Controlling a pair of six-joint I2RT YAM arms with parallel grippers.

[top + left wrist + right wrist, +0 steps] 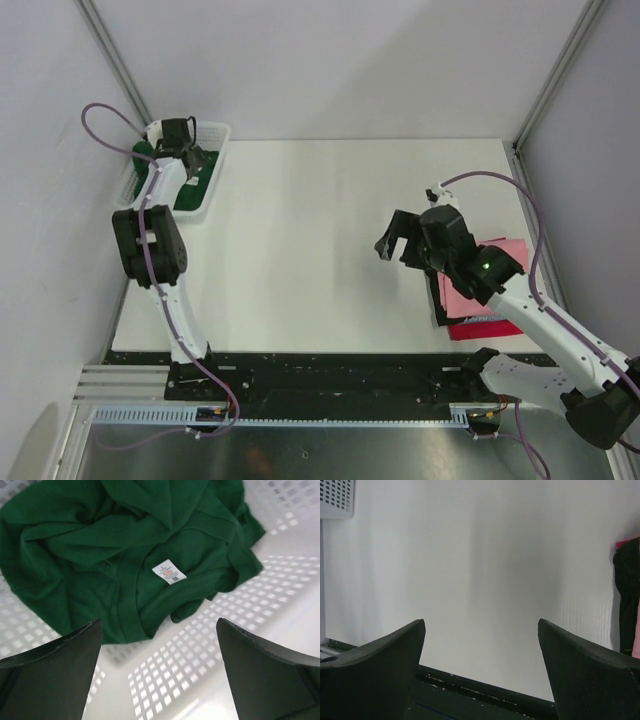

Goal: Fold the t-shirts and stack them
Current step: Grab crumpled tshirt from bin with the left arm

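Pick-up looks in hand: the wide, empty left end effector (pixel 159 630) hovers over the green t-shirt (pixel 100 545) in the basket (pixel 280 595) at 10 o'clock, needing a descent and pinch, while the right end effector (pixel 481 627) hangs wide by the folded t-shirts (pixel 510 250) at 4 o'clock.

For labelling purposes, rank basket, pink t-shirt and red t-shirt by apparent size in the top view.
1. white basket
2. pink t-shirt, partly behind the right arm
3. red t-shirt, only an edge showing under the pink one
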